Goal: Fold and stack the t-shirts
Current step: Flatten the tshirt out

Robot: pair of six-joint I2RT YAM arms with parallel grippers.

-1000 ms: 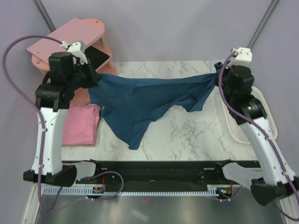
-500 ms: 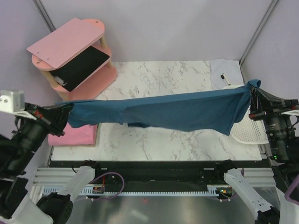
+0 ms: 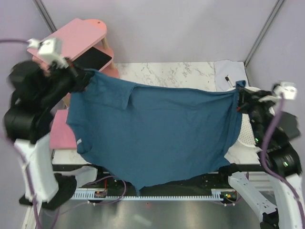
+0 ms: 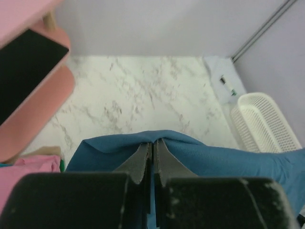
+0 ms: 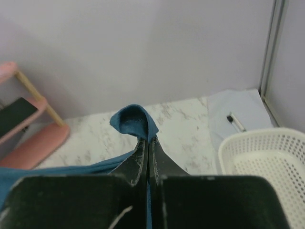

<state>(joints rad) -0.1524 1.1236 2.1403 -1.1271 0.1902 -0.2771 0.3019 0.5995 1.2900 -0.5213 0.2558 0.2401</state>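
Left jaws: pinched shut on one top corner of the teal shirt (image 3: 157,133), up beside the shelf (image 3: 71,38). Right jaws: clamped just as tight on the opposite corner, with a small fold of cloth poking up past the tips. The shirt hangs spread wide between my two arms, raised above the table (image 3: 171,76), its lower edge loose and uneven. The pink shirt (image 3: 58,133) lies on the table at my left, partly hidden behind the teal one. The basket (image 3: 245,131) sits at my right.
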